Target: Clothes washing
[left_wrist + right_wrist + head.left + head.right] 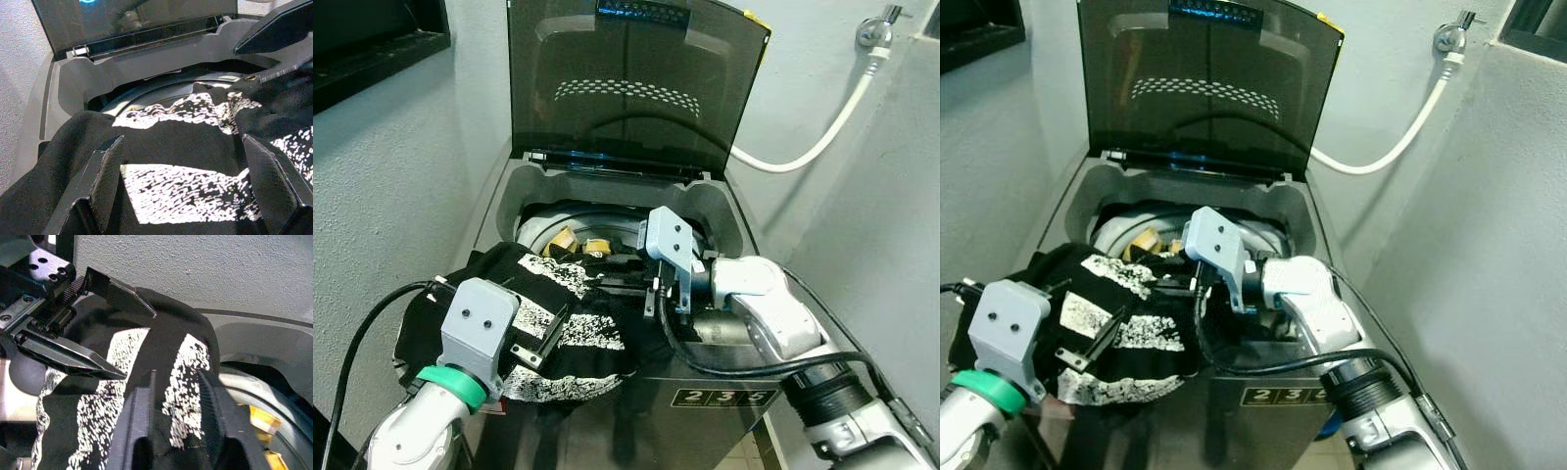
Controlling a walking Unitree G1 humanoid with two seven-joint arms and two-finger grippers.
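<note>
Black-and-white garment draped over the washer's front rim, both grippers on it, ready to be fed into the drum.

Nearest, the left gripper [540, 345] rests on the garment [558, 323] with its two fingers spread wide, cloth lying between them but not pinched; just beyond, the right gripper [171, 401] has its fingers open over the same cloth. To do this well, I judge the right should pinch a fold and draw it inward over the rim while the left lifts the hanging bulk so nothing slides down the front. Count: one patterned garment, two grippers, one washing machine [705, 397] with one raised lid [626, 88]; in the drum [543, 230] something yellow [597, 243], number unclear; farthest back, one white hose [822, 132].
</note>
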